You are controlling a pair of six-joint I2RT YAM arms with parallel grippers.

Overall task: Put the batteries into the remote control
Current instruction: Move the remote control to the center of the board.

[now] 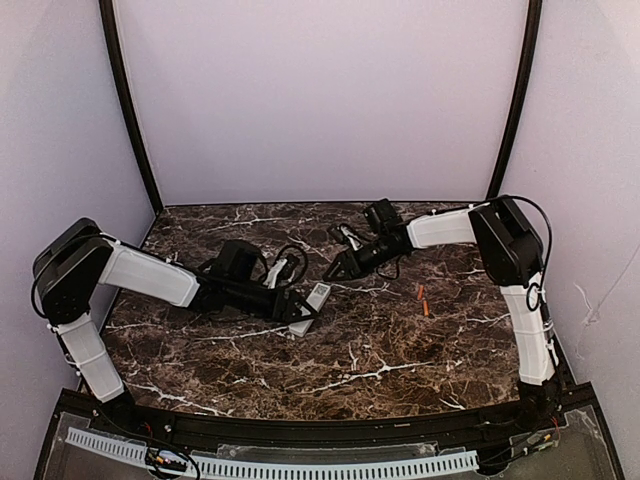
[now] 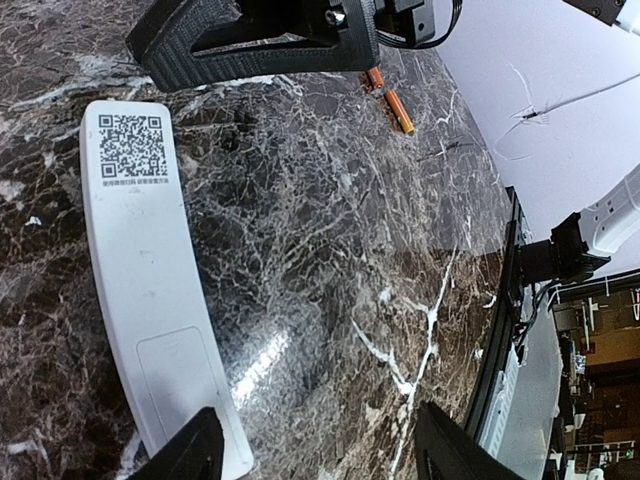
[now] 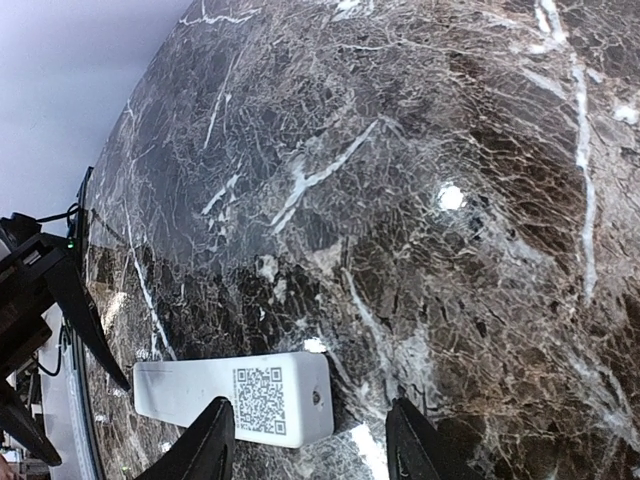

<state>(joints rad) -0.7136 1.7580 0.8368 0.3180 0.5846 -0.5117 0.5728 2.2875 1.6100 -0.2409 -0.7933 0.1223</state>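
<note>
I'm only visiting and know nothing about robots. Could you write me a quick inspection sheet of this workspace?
Surface: dark marbled table, glossy.
Job's things: white remote lying flat, code sticker up; orange batteries loose on the table, apart from it.
Clutter: nothing seen.
Grippers: left gripper open at the remote's plain end; right gripper open at its sticker end; neither holds anything.
Cables: black cables loop near the arms' wrists.
Surroundings: pale walls, black corner posts.

Your two arms are pointing in at the remote control (image 1: 316, 298) mid-table; the batteries (image 1: 423, 300) are lying apart, nearer the right arm.
</note>
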